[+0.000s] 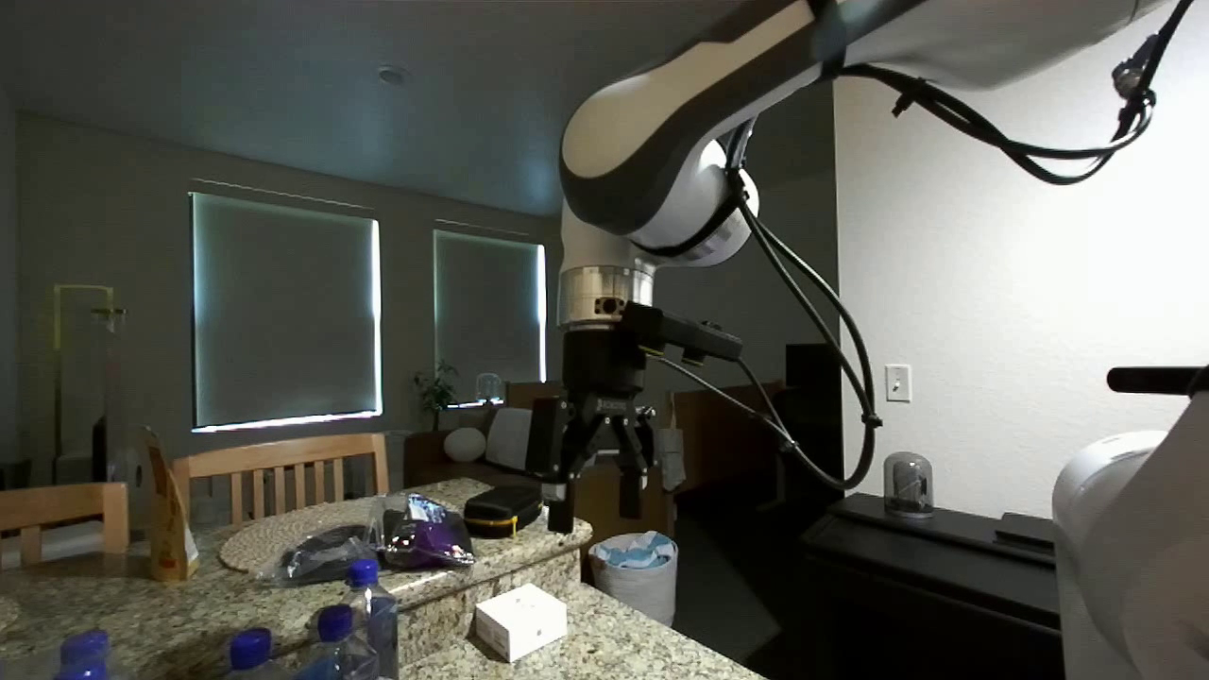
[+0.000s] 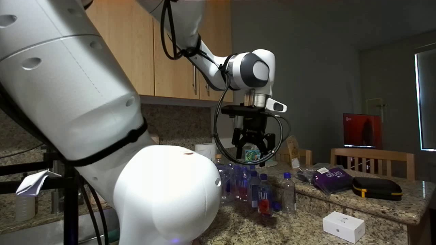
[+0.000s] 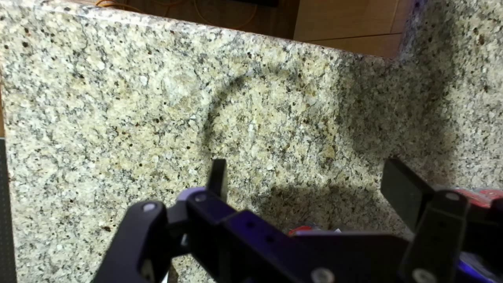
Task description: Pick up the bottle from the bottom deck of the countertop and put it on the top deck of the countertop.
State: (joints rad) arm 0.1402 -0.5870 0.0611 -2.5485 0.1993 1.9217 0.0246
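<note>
Several clear bottles with blue caps stand on the bottom deck (image 1: 623, 642) (image 2: 293, 231). The bottle with the reddish lower body (image 2: 264, 200) stands upright at the front of the cluster in an exterior view; another reddish one (image 2: 243, 185) is behind it. In an exterior view the blue-capped bottles (image 1: 378, 623) are cut by the lower edge, so their lower bodies are hidden. The top deck (image 1: 515, 552) (image 2: 379, 206) is the raised granite ledge. My gripper (image 1: 597, 501) (image 2: 251, 157) (image 3: 304, 177) is open and empty in the air above the bottom deck. Red bits (image 3: 300, 228) show partly behind it.
A white box (image 1: 521, 621) (image 2: 343, 226) lies on the bottom deck against the step. The top deck holds a black case (image 1: 501, 510) (image 2: 376, 188), a purple pouch (image 1: 430, 538) (image 2: 332, 180) and a paper bag (image 1: 170, 519). The counter's edge (image 3: 196, 29) shows in the wrist view.
</note>
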